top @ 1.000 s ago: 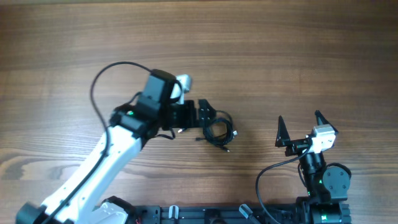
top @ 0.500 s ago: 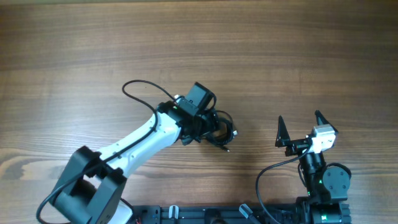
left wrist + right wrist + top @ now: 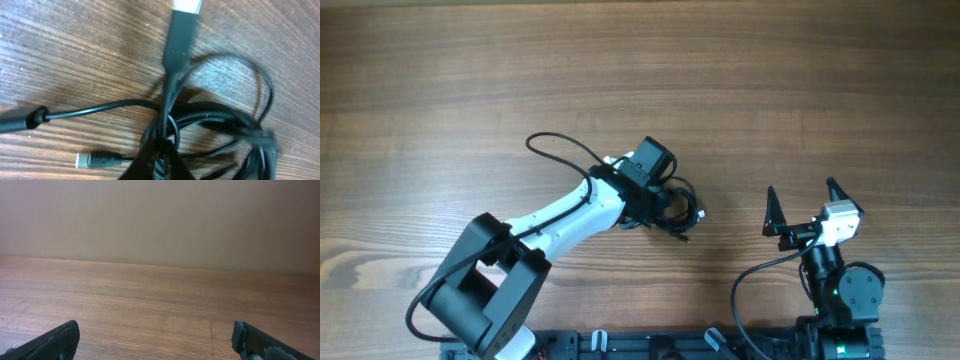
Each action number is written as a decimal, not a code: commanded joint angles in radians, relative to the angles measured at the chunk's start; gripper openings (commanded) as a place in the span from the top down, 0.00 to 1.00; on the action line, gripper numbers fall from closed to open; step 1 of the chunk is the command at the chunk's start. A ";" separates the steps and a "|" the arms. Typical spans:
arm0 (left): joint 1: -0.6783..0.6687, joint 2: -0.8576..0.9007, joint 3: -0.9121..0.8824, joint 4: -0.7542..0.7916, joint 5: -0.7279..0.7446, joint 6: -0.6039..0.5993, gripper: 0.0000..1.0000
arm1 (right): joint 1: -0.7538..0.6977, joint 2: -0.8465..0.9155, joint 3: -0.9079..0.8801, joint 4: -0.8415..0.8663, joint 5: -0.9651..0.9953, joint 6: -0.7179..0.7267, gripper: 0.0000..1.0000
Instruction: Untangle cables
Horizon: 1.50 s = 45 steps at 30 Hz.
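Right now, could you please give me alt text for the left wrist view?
A tangle of black cables lies on a wooden table, with the left gripper closed at the bottom edge, apparently pinching a strand. A thick plug points up; a small silver-tipped plug lies lower left.

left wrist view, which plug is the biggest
The top plug, long, black, silver-tipped, its cable running down into the tangle. The lower-left plug is far smaller; the left-edge one is partly cut off.

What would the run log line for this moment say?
left gripper: on cable tangle, grip unclear | right gripper: open, away from tangle | task: not yet untangled
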 commanded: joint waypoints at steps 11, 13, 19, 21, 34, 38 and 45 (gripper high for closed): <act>0.164 -0.076 0.035 -0.054 -0.391 0.193 0.96 | 0.003 -0.011 -0.002 0.002 0.010 -0.010 0.00; 0.195 -0.076 0.035 -0.059 -0.375 0.192 0.96 | 0.003 -0.011 -0.002 0.002 0.010 -0.010 0.00; 0.200 -0.076 0.035 -0.127 -0.049 0.192 0.38 | 0.003 -0.011 -0.002 0.002 0.010 -0.010 0.00; 0.200 -0.076 0.035 -0.154 0.059 0.192 0.49 | 0.003 -0.011 -0.002 0.002 0.010 -0.010 0.00; 0.089 -0.074 -0.090 -0.111 -0.096 -0.109 0.48 | 0.003 -0.011 -0.002 0.002 0.010 -0.010 0.00; 0.087 -0.074 -0.090 -0.103 -0.171 -0.108 0.88 | 0.003 -0.011 -0.002 0.002 0.010 -0.010 0.00; 0.288 -0.159 -0.055 -0.100 -0.426 0.124 0.96 | 0.003 -0.011 -0.002 0.002 0.010 -0.010 0.00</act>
